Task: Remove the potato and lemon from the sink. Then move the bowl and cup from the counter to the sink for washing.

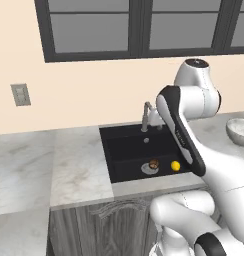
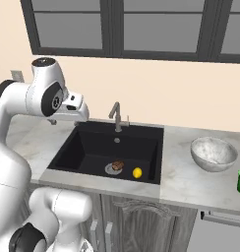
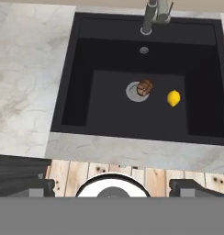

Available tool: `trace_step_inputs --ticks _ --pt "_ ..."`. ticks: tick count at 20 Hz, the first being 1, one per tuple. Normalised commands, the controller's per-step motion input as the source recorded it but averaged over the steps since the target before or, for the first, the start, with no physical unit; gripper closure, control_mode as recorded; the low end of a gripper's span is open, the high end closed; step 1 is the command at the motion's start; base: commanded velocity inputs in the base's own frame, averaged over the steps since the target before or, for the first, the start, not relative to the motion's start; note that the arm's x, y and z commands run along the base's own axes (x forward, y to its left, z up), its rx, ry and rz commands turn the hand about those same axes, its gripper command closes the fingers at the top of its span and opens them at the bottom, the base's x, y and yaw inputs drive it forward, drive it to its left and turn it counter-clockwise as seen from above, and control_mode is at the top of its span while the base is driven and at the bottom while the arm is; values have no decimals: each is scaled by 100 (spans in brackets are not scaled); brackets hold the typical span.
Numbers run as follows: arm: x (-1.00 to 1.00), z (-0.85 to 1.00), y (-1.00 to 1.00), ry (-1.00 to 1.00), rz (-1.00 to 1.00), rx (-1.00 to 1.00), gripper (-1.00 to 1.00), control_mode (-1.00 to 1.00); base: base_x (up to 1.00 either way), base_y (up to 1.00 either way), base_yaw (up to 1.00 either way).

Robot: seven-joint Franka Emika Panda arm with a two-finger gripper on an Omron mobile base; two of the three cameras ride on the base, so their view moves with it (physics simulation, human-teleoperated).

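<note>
Claw (image 3: pixel 112 187) is observed released, held high above the sink (image 3: pixel 81 82), where the potato (image 3: pixel 144 86) is seated on the drain (image 3: pixel 132 92), the lemon (image 3: pixel 173 97) just beside it.

My views are evenly and flatly lit, with no single visible lamp and no hard shadows. The sink (image 3: pixel 141 78) is the darkest area; its black walls swallow detail, though the lemon (image 3: pixel 173 97) inside it reads bright and clean. The worktop (image 1: pixel 79 170) beside the sink looks pale, without glare. All pictures are slightly soft, rendered, with no edge distortion.
</note>
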Motion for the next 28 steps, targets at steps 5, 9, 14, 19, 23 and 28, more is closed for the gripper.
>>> trace_step_inputs --ticks 5,9,14,19,23,28 --pt "-10 -5 -4 0 0 8 -100 -100 0 0 0" --pt "-11 -4 -9 0 0 8 -100 -100 0 0 0" --pt "-10 -4 -13 0 0 7 -100 -100 0 0 0" --pt "-7 -4 -19 0 0 8 -100 -100 0 0 0" --pt "-5 -6 -27 0 0 11 -100 -100 0 0 0" --pt "0 -9 -31 0 0 14 -100 -100 0 0 0"
